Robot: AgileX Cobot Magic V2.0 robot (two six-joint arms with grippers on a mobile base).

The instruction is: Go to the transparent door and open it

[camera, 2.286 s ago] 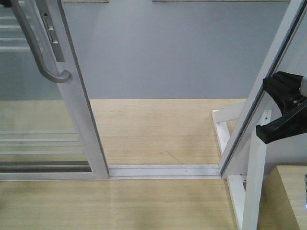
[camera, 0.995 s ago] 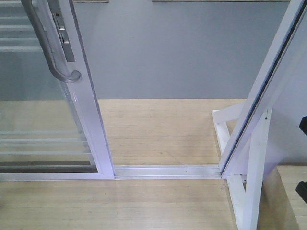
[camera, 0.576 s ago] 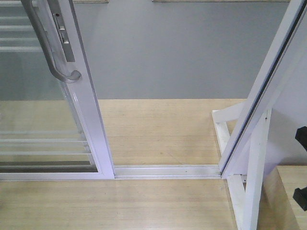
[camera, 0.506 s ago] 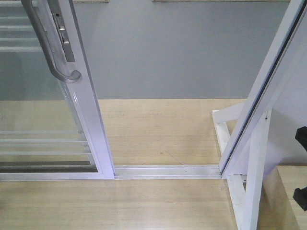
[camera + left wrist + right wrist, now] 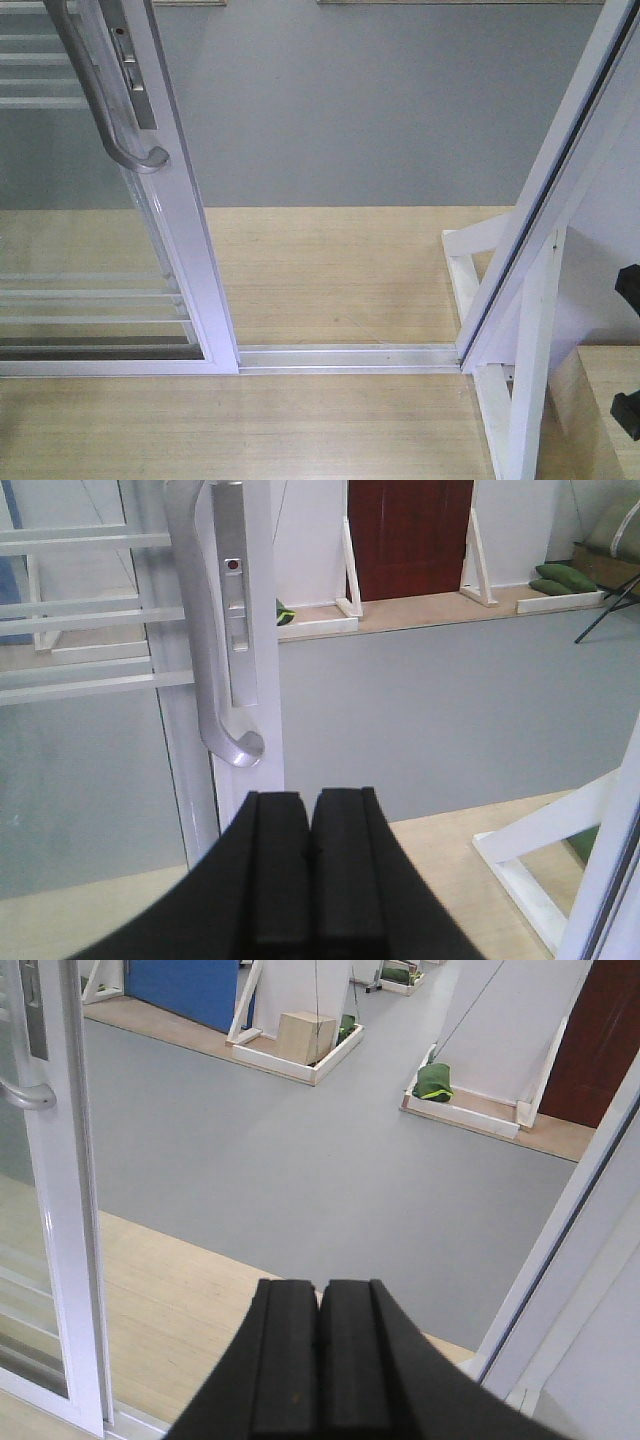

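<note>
- Your transparent door (image 5: 90, 250) stands left of the white jamb post (image 5: 545, 200), with an open gap between them.
- Its grey handle (image 5: 205, 670) sits well away from your left gripper (image 5: 310, 865), whose jaws are pressed together, empty.
- Your right gripper (image 5: 320, 1355) is likewise closed, holding nothing.

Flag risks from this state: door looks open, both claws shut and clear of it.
1. Right claw sits low beside the white jamb post; driving forward could clip it.
2. The floor track crosses the gap, so the wheels may catch.
3. Left claw hangs well away from the handle of the transparent door; a swing could nudge it.
</note>
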